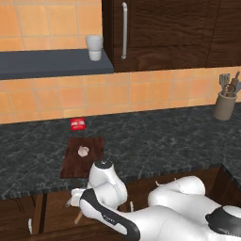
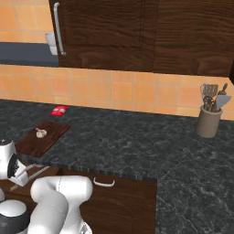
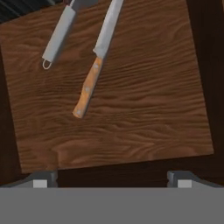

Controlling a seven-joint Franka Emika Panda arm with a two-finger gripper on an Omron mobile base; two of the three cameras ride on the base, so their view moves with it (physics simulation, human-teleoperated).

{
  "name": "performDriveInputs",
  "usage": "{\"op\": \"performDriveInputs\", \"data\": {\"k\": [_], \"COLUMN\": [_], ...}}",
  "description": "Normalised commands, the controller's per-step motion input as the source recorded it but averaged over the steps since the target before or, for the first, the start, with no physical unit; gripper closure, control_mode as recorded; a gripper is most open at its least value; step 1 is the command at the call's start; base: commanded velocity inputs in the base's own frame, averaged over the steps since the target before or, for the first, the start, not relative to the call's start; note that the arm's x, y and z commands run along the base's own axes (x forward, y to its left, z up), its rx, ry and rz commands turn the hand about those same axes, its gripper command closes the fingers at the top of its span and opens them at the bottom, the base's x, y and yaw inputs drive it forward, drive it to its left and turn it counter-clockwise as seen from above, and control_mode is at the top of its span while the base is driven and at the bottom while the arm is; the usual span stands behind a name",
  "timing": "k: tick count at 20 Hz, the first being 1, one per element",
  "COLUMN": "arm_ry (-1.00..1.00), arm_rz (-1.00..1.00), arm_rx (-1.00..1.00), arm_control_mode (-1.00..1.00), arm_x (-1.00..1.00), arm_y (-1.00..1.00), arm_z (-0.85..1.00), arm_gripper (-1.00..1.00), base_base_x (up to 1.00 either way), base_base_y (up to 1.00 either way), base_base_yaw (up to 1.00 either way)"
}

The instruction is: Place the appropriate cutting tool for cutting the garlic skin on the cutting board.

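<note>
Dark stone counter (image 1: pixel 155 141): open drawer (image 3: pixel 131 131) below holds the knife (image 3: pixel 89 85); tool (image 3: pixel 112 177), spread wide, hovers above, grasp pending.

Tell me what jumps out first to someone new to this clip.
In the hand view, the knife and the grey peeler lie side by side, apart, on a wooden surface, with the open gripper above them. On the dark counter, the garlic sits on the cutting board, a red packet just behind it. A utensil crock stands far right.
</note>
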Motion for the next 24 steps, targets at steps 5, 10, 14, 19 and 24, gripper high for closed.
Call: {"op": "performDriveInputs", "data": {"k": [5, 10, 14, 19, 24], "arm_ry": [0.0, 0.0, 0.0, 0.0, 0.0], "arm_rz": [0.0, 0.0, 0.0, 0.01, 0.0], "arm_rx": [0.0, -0.02, -0.02, -0.01, 0.0], "arm_control_mode": [-1.0, -1.0, -1.0, -1.0, -1.0], "arm_x": [0.04, 0.02, 0.0, -0.14, -0.44], "arm_y": [0.18, 0.3, 0.22, 0.16, 0.11], "arm_z": [-0.37, -0.38, -0.24, -0.02, -0.01], "arm_gripper": [-1.0, -1.0, -1.0, -1.0, -1.0], "base_base_x": [0.0, 0.0, 0.0, 0.0, 0.0], "base_base_y": [0.0, 0.0, 0.0, 0.0, 0.0], "base_base_yaw": [0.0, 0.0, 0.0, 0.0, 0.0]}}
